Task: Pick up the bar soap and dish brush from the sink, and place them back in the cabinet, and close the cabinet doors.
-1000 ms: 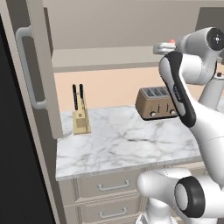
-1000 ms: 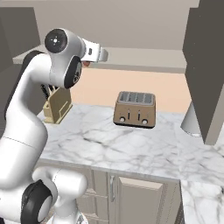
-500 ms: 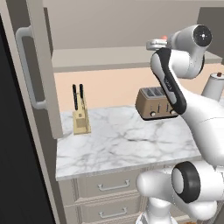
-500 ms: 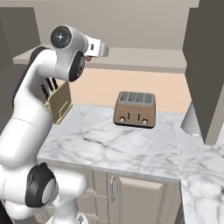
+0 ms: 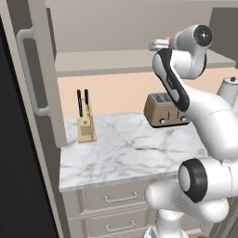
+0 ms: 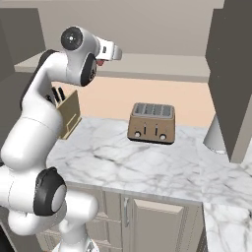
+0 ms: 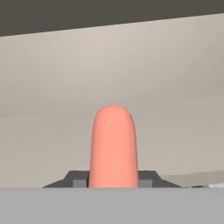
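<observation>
In the hand view the bar soap [image 7: 113, 144], a salmon-orange rounded block, stands upright between my dark fingertips [image 7: 78, 180], and my gripper [image 7: 113, 177] is shut on it. Behind it lies the plain beige inside of the cabinet [image 7: 131, 65]. From the base views my gripper [image 5: 157, 45] [image 6: 117, 52] is raised level with the cabinet shelf [image 5: 107, 62] [image 6: 157, 66], just in front of its edge, with a sliver of soap [image 6: 100, 62] showing. One cabinet door [image 5: 39, 79] stands open on the left and another [image 6: 231, 74] on the right. The dish brush and the sink are out of view.
On the marble counter [image 5: 130, 148] below stand a toaster [image 5: 165, 110] [image 6: 151, 123], a wooden knife block [image 5: 86, 125] [image 6: 69, 115] and a grey vessel [image 6: 215, 133] at the right. Drawer fronts [image 5: 118, 197] run under the counter edge.
My hand has risen and moved toward the cabinet shelf, carrying the soap. The grip has not changed.
</observation>
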Available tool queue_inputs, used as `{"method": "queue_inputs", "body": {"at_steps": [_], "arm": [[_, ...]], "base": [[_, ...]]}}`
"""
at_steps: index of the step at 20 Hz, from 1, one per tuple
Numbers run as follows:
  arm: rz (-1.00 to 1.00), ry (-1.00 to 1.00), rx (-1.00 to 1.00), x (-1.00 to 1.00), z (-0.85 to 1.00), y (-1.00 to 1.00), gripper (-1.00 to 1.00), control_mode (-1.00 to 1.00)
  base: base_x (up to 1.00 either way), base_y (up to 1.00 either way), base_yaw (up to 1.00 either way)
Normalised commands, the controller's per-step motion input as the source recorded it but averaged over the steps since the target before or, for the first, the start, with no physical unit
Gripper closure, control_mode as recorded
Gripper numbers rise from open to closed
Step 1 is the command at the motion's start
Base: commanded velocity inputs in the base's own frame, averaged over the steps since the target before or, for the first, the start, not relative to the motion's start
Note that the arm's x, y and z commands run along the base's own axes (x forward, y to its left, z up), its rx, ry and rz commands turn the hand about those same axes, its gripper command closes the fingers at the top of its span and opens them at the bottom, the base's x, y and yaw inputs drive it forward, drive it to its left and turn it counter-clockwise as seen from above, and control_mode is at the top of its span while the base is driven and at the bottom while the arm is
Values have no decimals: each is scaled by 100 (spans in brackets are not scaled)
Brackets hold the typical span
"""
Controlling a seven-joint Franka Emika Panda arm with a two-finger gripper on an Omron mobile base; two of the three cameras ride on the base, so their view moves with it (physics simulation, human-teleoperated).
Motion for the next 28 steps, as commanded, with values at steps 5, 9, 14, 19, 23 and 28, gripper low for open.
{"method": "queue_inputs", "body": {"at_steps": [5,9,14,19,23,28], "arm": [[0,0,0,30,-4,8,100,-100],[0,0,0,32,-7,8,100,-100],[0,0,0,29,-9,9,100,-100],[0,0,0,28,-7,8,100,-100],[0,2,0,23,-3,4,100,-100],[0,5,0,18,-3,2,100,-100]], "base": [[0,0,0],[0,0,0],[0,0,0],[0,0,0],[0,0,0],[0,0,0]]}}
